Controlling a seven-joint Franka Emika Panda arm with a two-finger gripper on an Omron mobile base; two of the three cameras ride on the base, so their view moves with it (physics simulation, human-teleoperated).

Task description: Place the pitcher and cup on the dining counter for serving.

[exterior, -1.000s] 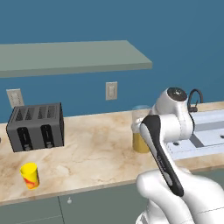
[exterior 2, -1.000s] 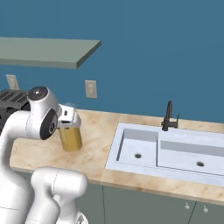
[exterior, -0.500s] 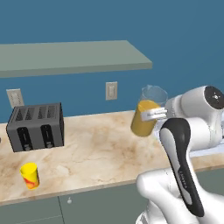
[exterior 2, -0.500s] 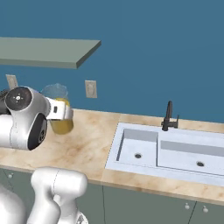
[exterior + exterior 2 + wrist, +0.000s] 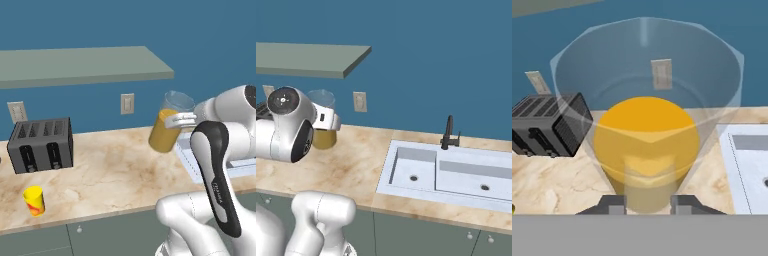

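Pitcher [image 5: 169, 124] tilted, mouth up-right, gripped by hand [image 5: 181, 120] above counter [image 5: 115, 175].

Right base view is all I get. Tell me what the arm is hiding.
Observer: The tool is shut on the pitcher, which is in the air and tilted.
Operator: Report the cup.
Observer: The cup stands upright near the counter's front edge, left of the arm.
Operator: Anything near it?
Observer: A toaster sits behind it, by the wall.
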